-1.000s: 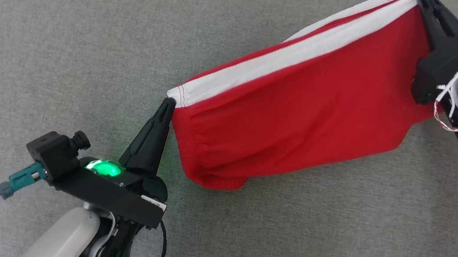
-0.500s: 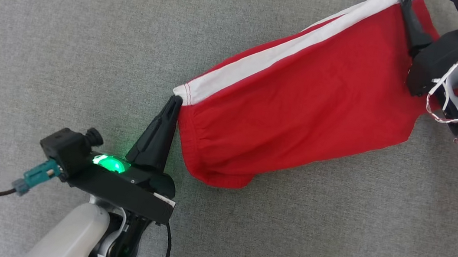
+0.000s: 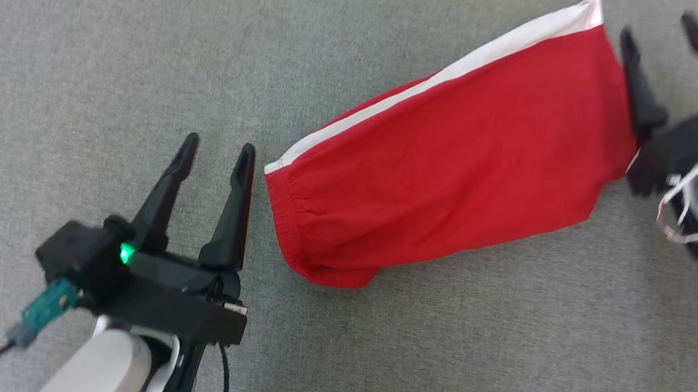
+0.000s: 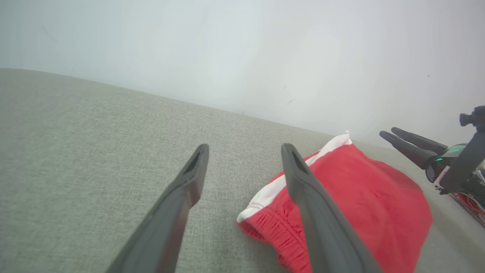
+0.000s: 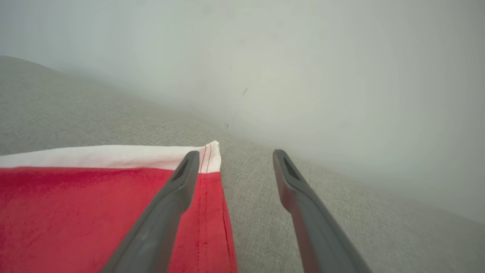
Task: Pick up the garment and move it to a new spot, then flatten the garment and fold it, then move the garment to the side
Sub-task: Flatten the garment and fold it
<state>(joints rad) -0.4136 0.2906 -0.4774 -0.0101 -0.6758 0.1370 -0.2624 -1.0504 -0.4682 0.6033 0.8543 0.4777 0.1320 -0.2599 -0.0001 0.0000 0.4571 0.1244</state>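
A gray, cloth-covered tabletop (image 3: 110,27) carries everything, and in the wrist views a pale wall (image 4: 242,45) stands behind it. The red garment (image 3: 459,169) lies on the tabletop in a long folded shape. It runs slantwise from the near middle to the far right. A white stripe (image 3: 472,58) follows its far edge, and a gathered waistband (image 3: 283,214) closes its near left end.

The right hand (image 3: 656,26) is at the garment's far right end, its two fingers spread apart and grasping nothing. One finger is just right of the cloth's edge; I cannot tell if it touches. The left hand (image 3: 220,142) is just beside the waistband end, also spread wide and empty. A small green light (image 3: 127,253) glows on it.
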